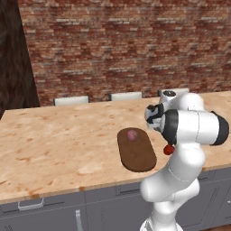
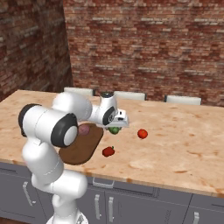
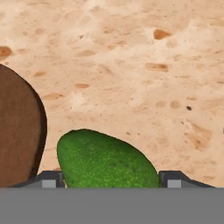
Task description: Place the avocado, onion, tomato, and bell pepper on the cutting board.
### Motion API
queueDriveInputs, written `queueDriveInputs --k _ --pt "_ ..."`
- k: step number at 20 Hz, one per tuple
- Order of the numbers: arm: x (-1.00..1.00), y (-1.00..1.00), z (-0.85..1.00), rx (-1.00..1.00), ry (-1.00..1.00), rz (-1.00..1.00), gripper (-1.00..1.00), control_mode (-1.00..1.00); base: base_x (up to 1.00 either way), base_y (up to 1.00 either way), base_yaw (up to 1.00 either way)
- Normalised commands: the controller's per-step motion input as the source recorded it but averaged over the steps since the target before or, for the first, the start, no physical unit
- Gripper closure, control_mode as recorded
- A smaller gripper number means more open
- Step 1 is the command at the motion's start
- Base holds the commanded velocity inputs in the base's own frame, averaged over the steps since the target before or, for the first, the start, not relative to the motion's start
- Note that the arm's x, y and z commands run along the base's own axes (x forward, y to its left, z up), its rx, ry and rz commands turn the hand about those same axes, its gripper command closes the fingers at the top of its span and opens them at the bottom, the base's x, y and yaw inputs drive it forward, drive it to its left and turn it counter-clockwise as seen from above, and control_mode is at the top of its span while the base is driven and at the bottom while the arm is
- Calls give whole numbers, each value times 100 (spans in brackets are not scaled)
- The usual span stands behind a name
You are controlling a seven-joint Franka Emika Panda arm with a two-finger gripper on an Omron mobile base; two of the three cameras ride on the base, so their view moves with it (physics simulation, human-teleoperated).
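The green avocado (image 3: 107, 161) lies on the counter just right of the cutting board (image 3: 17, 131). My gripper (image 3: 111, 180) is open, lowered over the avocado, with one fingertip (image 3: 49, 179) on each side of it. From the right base, the hand (image 2: 114, 126) hangs right above the avocado (image 2: 114, 130). The pinkish-purple onion (image 1: 132, 134) rests on the far end of the dark oval board (image 1: 137, 155). The darker red bell pepper (image 2: 108, 151) sits on the counter beside the board's near end. The bright tomato (image 2: 142, 133) lies farther right.
The speckled wooden counter (image 1: 58, 144) stretches wide to the left of the board and to the right of the tomato. Pale chair backs (image 2: 127, 95) line its far edge before a brick wall. Grey cabinet drawers (image 1: 31, 205) run under the front edge.
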Motion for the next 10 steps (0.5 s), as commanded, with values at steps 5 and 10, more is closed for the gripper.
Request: queueDriveInputs --k 5,10 --pt "-6 60 0 -1 0 0 100 -100 0 0 0" --pt "-1 57 0 0 0 0 100 -100 0 0 0"
